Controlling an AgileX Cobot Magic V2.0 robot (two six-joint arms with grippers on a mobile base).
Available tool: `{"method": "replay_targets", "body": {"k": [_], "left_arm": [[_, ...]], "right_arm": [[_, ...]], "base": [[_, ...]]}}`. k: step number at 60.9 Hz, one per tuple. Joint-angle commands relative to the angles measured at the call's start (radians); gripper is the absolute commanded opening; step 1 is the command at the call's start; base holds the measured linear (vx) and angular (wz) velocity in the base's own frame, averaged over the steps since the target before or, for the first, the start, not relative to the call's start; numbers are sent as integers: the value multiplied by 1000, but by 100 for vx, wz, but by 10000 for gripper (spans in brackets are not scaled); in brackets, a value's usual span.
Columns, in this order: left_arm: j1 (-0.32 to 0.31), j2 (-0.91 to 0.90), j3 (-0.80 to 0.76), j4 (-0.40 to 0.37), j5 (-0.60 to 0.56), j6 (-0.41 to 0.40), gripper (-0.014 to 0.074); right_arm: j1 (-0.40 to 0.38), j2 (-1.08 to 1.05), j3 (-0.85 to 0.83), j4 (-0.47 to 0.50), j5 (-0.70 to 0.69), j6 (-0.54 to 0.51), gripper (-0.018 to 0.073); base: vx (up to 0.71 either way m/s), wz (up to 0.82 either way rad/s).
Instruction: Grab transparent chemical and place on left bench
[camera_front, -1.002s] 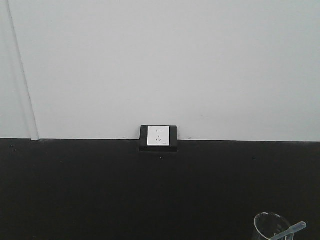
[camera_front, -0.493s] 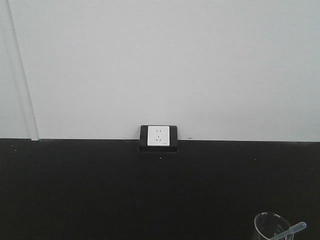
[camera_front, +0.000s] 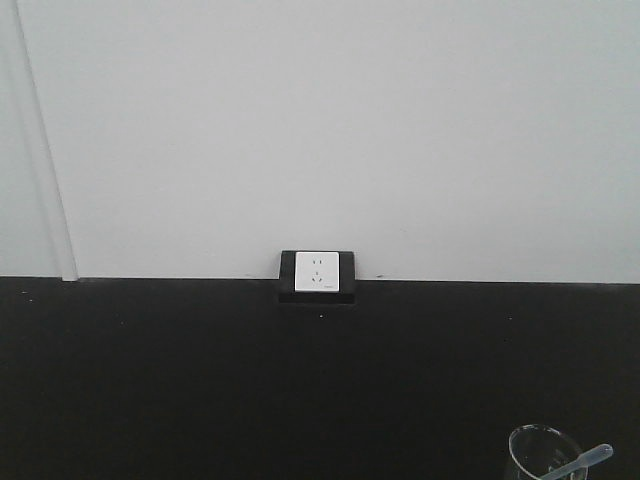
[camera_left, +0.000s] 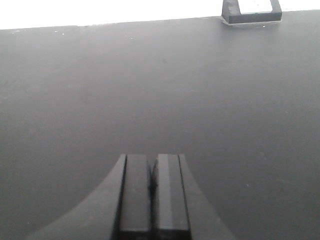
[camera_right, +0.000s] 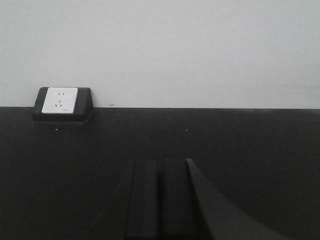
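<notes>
Nothing on the counter has moved in the past second: the clear dropper pipette leans in the glass beaker at the front view's 5 o'clock corner, on the black counter. Only that view shows it. The wrist views show the left gripper and right gripper, fingers pressed together above the counter, with the wall socket at 1 and 10 o'clock.

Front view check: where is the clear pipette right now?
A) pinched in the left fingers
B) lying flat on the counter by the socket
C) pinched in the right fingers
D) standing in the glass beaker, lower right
D: the clear pipette leans inside the beaker, bulb end over its rim, while the left gripper and right gripper are both shut on nothing.
</notes>
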Motion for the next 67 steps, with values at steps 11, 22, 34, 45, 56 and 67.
{"method": "replay_targets", "body": {"k": [11, 22, 34, 45, 56, 67], "left_arm": [[-2, -19, 16, -1, -78, -8, -3], [-2, -19, 16, -1, -78, -8, -3], [-2, -19, 16, -1, -78, -8, -3], [-2, -19, 16, -1, -78, -8, -3], [-2, -19, 16, -1, -78, -8, -3], [-2, -19, 16, -1, -78, -8, -3]], "right_arm": [[-4, 48, -39, -14, -121, -10, 268], [-5, 69, -39, -12, -141, -10, 599], [-5, 86, -39, 0, -179, -5, 729], [-6, 121, 0, 69, -422, -7, 685], [-5, 255, 146, 169, -863, 16, 617], [-5, 455, 206, 181, -1064, 138, 570]], "base": [[0, 0], [0, 0], [0, 0], [0, 0], [0, 0], [0, 0]]}}
